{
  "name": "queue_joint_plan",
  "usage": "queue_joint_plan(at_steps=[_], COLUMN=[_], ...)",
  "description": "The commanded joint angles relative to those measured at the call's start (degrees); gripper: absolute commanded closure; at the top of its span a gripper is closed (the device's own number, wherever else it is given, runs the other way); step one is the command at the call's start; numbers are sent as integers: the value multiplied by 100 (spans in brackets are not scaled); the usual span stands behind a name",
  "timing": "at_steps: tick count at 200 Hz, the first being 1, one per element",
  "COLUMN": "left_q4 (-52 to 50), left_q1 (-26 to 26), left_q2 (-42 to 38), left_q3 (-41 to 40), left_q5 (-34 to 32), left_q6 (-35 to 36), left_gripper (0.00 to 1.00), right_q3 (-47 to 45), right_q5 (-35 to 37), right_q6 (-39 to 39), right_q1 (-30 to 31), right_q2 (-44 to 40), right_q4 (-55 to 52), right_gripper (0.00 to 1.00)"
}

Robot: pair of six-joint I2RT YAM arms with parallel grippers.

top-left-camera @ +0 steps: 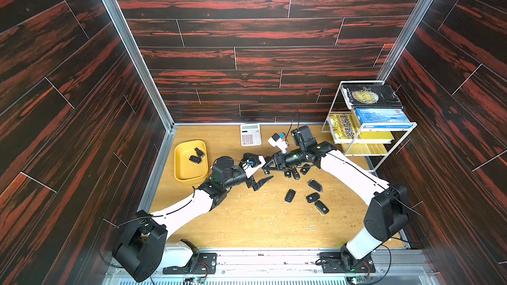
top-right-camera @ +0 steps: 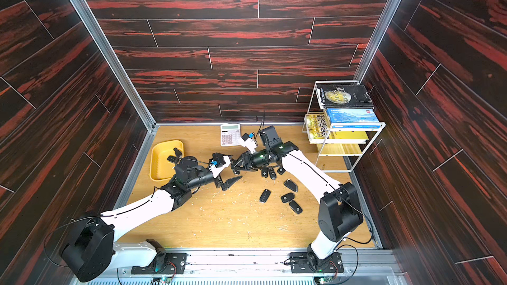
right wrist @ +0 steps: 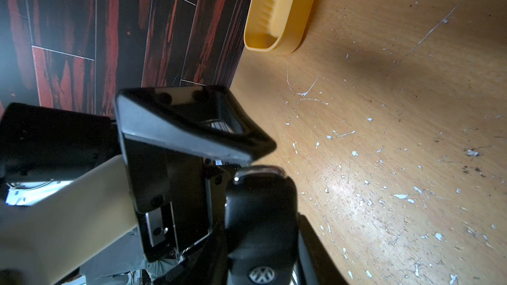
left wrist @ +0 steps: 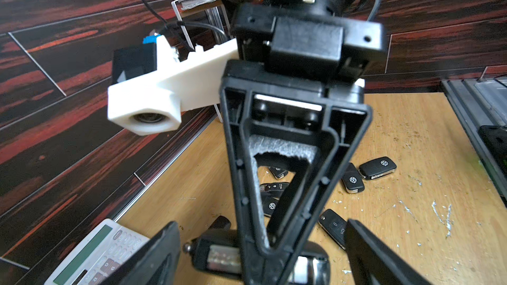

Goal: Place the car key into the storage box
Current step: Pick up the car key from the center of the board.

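Half done, probably mid-handover. Got the car key [right wrist: 260, 223] clenched in the right fingers [left wrist: 237, 176], poked between the spread-open left fingers [left wrist: 367, 253], well short of the storage box [top-left-camera: 189, 172]. Next: close left, let go right, carry over.

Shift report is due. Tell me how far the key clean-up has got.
Done: two keys lie in the yellow tray. In hand: the right gripper grips one key, and the open left gripper faces it close by, probably for a handover. Left: about seven loose keys lie on the table, away from the tray.
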Motion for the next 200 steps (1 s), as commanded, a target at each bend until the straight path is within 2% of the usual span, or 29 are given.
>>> queue_joint_plan(at_steps=[1, 50, 88, 141, 200], left_q4=[-206, -503, -774, -684, -833], left_q1=[-21, -16, -16, -16, -16], left_q2=[19, -68, -31, -41, -38], left_q3=[158, 43, 130, 130, 236], left_q5=[289, 325, 336, 265, 328], left_q6=[158, 375, 558, 528, 539], left_gripper=[6, 7, 14, 16, 31], right_q3=[-25, 76, 85, 59, 4], right_q5=[-77, -68, -33, -14, -7], right_q6=[-55, -104, -117, -127, -123], right_q1=[35, 35, 35, 35, 35], right_q2=[-91, -76, -103, -117, -125], right_q4=[-136, -283, -337, -354, -348], right_gripper=[67, 67, 67, 67, 67])
